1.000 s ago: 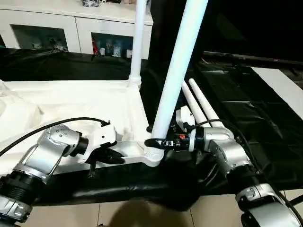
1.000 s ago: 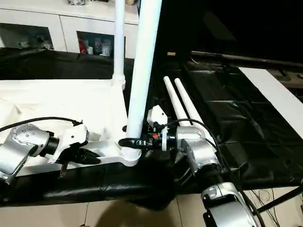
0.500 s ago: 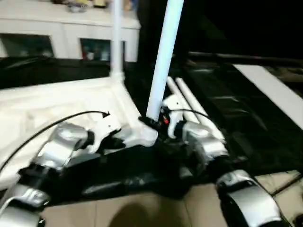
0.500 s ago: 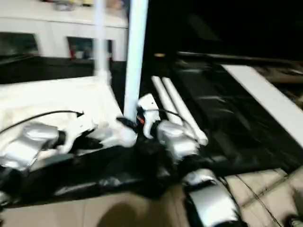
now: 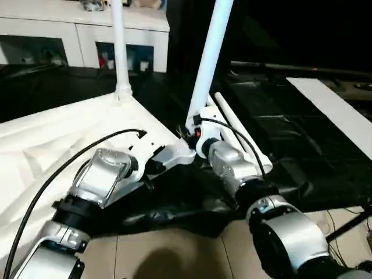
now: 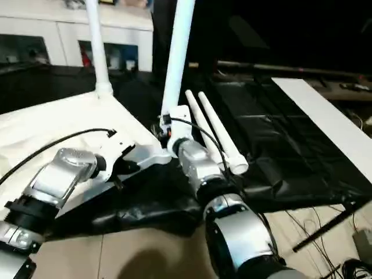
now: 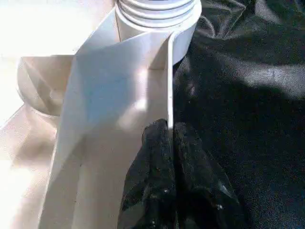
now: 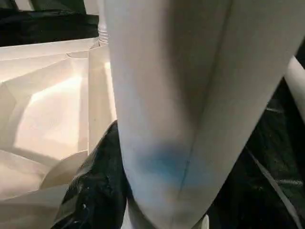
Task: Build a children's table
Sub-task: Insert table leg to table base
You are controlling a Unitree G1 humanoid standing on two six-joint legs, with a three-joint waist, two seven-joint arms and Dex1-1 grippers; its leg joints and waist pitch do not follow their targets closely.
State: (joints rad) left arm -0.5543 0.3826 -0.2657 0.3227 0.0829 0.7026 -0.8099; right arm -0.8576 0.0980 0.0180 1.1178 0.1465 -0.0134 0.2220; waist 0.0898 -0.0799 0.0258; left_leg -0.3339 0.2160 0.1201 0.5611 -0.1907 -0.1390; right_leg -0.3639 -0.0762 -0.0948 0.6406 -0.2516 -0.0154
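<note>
A white tapered leg [image 8: 176,95] stands close against a black finger [image 8: 93,191], beside the ribbed tabletop [image 8: 43,105].

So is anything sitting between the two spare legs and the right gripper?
Nothing visible. The two spare legs lie side by side on the black sheet, right beside the right gripper, which is closed around the upright leg.

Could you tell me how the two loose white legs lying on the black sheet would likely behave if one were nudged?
The loose legs are smooth round tubes lying flat on the glossy black sheet, so one would probably roll or slide. Being tapered, it would likely curve rather than roll straight. They look stiff and, if hollow plastic, probably light for their length.
</note>
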